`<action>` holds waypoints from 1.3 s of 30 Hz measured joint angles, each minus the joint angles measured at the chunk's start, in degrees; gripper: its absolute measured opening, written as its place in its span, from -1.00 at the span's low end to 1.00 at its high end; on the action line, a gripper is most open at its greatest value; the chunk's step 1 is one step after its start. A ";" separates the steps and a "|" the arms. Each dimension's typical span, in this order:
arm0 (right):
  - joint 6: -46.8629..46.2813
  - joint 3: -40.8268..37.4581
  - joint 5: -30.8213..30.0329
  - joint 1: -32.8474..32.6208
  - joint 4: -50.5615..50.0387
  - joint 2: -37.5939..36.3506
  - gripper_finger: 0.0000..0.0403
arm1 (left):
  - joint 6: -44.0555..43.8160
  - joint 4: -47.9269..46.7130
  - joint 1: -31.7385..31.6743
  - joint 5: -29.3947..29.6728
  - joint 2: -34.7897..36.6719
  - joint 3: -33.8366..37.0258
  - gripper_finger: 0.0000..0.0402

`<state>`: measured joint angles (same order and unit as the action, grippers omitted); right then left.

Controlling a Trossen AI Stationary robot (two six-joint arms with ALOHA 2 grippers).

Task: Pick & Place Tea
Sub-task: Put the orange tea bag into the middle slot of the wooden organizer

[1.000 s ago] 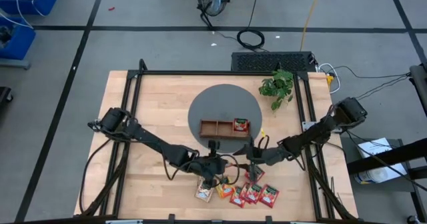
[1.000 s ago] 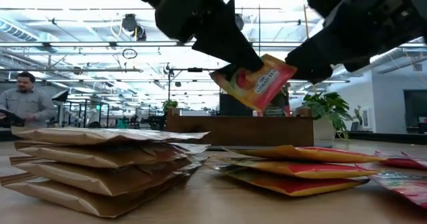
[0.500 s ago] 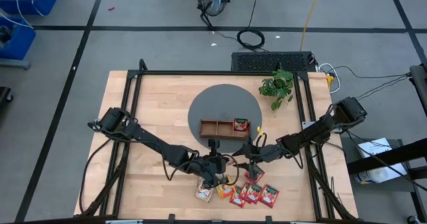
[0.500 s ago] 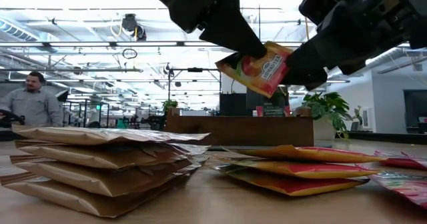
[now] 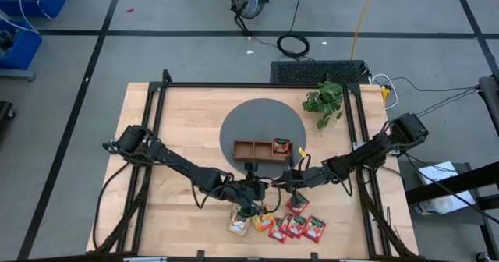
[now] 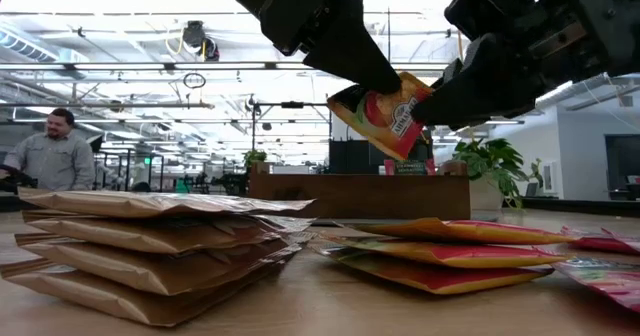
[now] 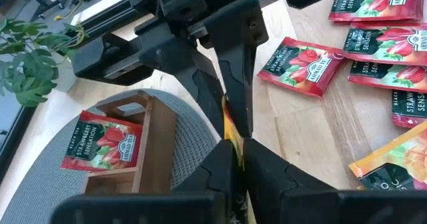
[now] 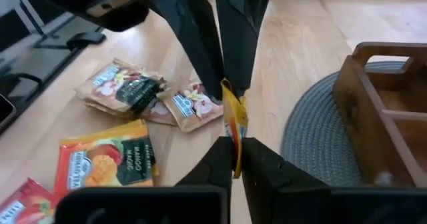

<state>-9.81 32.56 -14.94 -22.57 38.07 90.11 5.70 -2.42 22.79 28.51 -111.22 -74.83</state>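
Wooden table (image 5: 179, 122); both grippers' fingers (image 8: 230, 161) clamp one orange sachet (image 6: 385, 113) aloft.

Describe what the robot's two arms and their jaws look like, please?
Both arms are matte black, built of slim jointed segments with loose black cables looping alongside. The left gripper and the right gripper each end in two long, flat, tapered black jaws. No markings are legible on them.
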 joint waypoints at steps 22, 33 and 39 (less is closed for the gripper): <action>15.63 0.00 -13.35 -6.80 -0.97 -0.02 -0.97 | -17.64 -12.35 2.95 -2.84 5.83 0.88 0.04; 19.35 0.02 -13.57 -8.48 3.67 -0.04 -0.96 | -16.03 -9.12 2.14 -0.13 5.29 0.85 0.11; 19.18 0.02 -13.59 -8.46 3.73 -0.04 -0.96 | -16.57 -9.20 1.18 -2.76 5.29 0.85 -0.11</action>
<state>9.37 32.58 -28.53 -31.03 41.79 90.06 -10.87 -11.62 23.97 25.75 -105.93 -73.97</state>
